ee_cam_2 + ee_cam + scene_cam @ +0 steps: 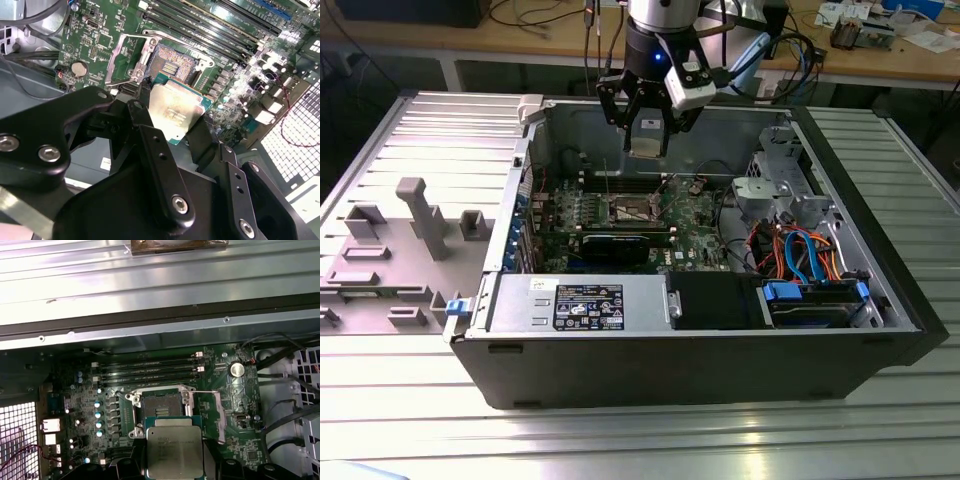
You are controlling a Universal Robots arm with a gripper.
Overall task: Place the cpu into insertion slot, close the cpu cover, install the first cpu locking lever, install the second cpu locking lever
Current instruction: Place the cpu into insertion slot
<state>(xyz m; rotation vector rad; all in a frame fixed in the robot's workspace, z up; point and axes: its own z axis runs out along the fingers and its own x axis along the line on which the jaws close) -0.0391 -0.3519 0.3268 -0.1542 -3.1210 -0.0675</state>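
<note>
While the cpu (176, 111) hangs clear of the board, first risk: it could come down turned or tilted onto the insertion slot (172, 65) and bend the contact field, since a grip on two edges does little to stop a skew.
Second risk: the raised cpu cover (214, 415) and its thin locking lever (202, 391) stand just beside the socket, so a descent off line could catch the chip's rim on them.
State of the gripper (648, 140): clamped on the cpu, black fingers (145, 117) on opposite edges.
Where the cpu is: in the air over the open computer case (670, 360), well above the green motherboard (75, 400) and apart from the socket.
How the cpu looks: flat and square, with a silvery-grey metal lid, faint print and a tan-green rim. It seems level, though its orientation corner cannot be made out.
How the insertion slot looks: bare, with a brownish contact field and a silver border.
</note>
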